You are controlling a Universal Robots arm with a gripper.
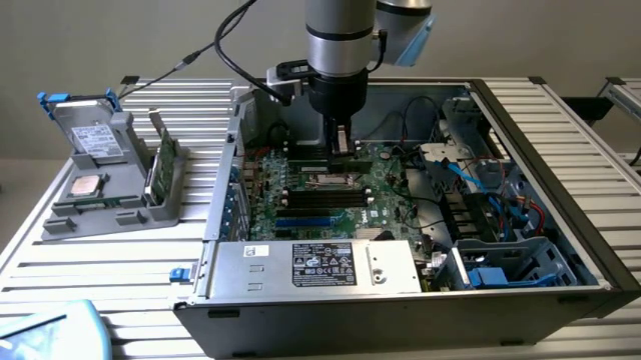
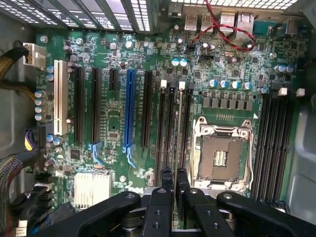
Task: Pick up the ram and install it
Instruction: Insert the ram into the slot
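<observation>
The exterior view stands well back and high, looking down at a slant into the open computer case (image 1: 401, 319) onto the motherboard (image 1: 373, 214). The wrist view hangs close above the motherboard, facing straight down past the gripper (image 2: 174, 174). Both share the board's long black memory slots (image 1: 318, 197) and the processor socket (image 1: 326, 178) beside them.

Green motherboard (image 2: 116, 121) with one blue slot (image 2: 130, 106) and one white slot (image 2: 61, 98). Black gripper (image 2: 174, 181); twisted red and black wires (image 2: 217, 23).
</observation>
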